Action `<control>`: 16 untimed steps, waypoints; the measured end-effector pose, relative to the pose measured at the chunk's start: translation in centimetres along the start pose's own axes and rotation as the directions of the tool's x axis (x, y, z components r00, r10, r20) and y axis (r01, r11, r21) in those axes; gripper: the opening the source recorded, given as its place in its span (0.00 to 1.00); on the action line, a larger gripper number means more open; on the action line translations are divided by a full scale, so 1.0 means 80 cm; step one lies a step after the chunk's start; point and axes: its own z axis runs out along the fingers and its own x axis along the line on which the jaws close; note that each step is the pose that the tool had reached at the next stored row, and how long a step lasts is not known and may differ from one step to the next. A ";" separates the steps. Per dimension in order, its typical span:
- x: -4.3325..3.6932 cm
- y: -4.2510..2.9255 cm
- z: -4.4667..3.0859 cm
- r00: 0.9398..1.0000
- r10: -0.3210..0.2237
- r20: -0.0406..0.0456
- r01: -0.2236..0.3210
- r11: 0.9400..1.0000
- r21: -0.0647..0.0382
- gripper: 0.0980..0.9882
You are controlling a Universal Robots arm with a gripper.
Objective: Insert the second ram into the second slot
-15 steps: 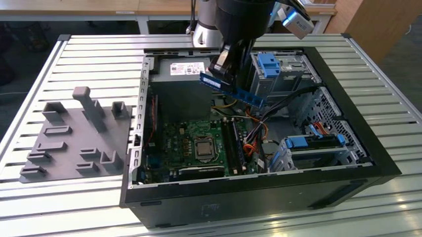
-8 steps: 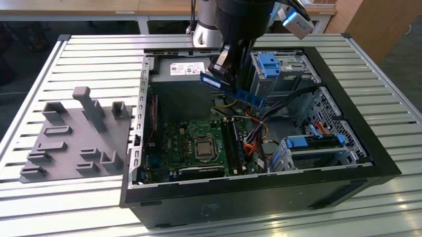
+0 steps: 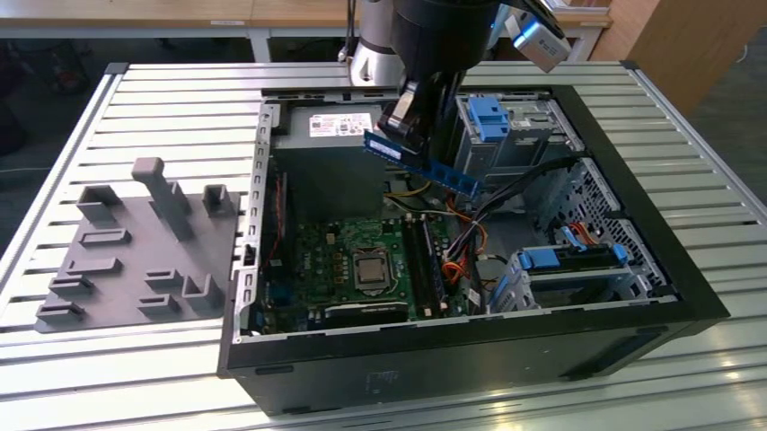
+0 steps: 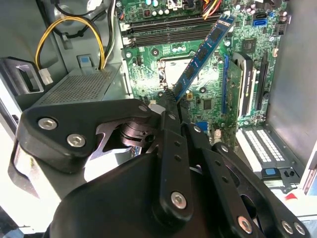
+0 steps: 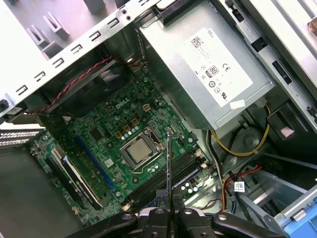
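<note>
The second ram (image 3: 428,163) is a long blue stick that hangs slanted in the air above the open computer case (image 3: 623,224). My gripper (image 3: 401,126) is shut on it near its middle. In the second wrist view the ram (image 4: 204,53) reaches out from my gripper (image 4: 171,105) over the green motherboard (image 4: 208,94). In the first wrist view the ram (image 5: 169,163) stands edge-on above my gripper (image 5: 170,212). The long dark memory slots (image 3: 426,260) (image 4: 166,29) (image 5: 171,182) lie beside the processor socket (image 5: 139,151), well below the ram. I cannot make out the second slot among them.
A grey power supply (image 5: 213,64) with yellow cables (image 4: 69,27) fills the case's far corner. Blue drive cages (image 3: 491,117) (image 3: 563,260) line the exterior view's right. A grey fixture plate (image 3: 132,242) with upright posts lies on the ribbed table at the exterior view's left.
</note>
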 end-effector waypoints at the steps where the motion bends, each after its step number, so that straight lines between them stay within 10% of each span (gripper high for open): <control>1: 0.000 0.0000 0.0000 1.000 0.001 0.000 -0.001 1.000 0.000 0.04; 16: 0.000 0.0000 0.0000 1.000 0.025 0.001 -0.025 1.000 0.000 0.04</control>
